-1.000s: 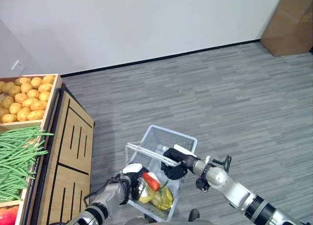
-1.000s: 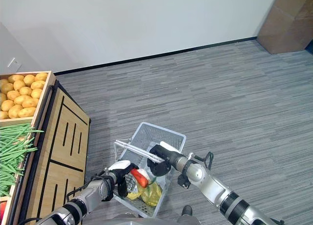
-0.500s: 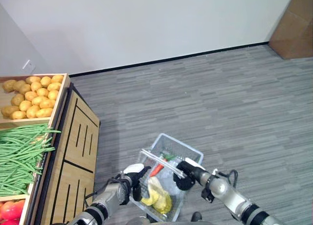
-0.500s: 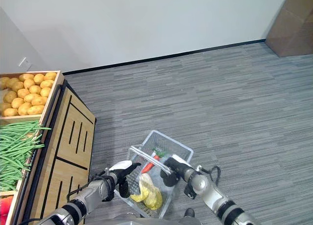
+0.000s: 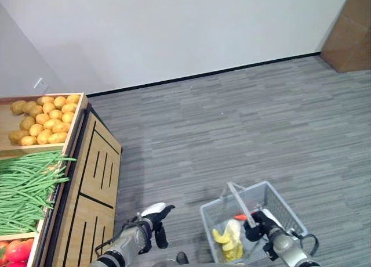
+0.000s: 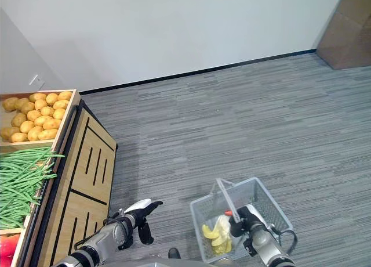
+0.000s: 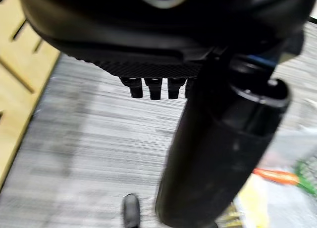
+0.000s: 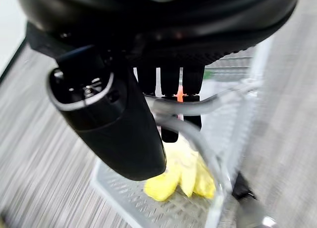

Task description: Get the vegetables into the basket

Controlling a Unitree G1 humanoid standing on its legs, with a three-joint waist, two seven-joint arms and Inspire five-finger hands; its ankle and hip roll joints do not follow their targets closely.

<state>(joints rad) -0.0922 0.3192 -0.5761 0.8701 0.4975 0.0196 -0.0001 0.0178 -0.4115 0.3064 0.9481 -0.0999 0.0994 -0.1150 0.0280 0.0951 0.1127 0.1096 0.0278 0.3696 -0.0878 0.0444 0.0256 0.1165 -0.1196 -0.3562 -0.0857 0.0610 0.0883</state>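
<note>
Floor [image 5: 232, 122]: grey striped carpet is running up to a white wall, and the basket is hanging just above it.
Produce stand [image 5: 87, 180]: a wooden stand is sitting at the robot's left, well apart from the basket, with slatted side panels.
Cardboard box [image 5: 348, 32]: a brown box is standing in the far right corner against the wall.
Green beans [image 5: 26, 188]: a heap is lying in the stand's middle bin.
Potatoes [image 5: 46, 119]: a pile is filling the far bin, just beyond the beans.
Tomatoes [image 5: 14, 251]: something red is showing in the near bin, probably tomatoes, though little of it is in view.
Basket [image 5: 278, 203]: a grey wire basket is hanging at the robot's right, its clear handle raised.
Right robot hand [image 5: 259, 223]: its fingers are curling round the basket's handle and carrying it, as the right wrist view shows.
Left robot hand [image 5: 149, 226]: it is hovering between stand and basket, fingers loosely extended, holding nothing.
Yellow vegetables [image 6: 217, 232]: they are lying on the basket's bottom.
Carrot [image 7: 275, 176]: an orange carrot is lying in the basket beside the yellow ones.
</note>
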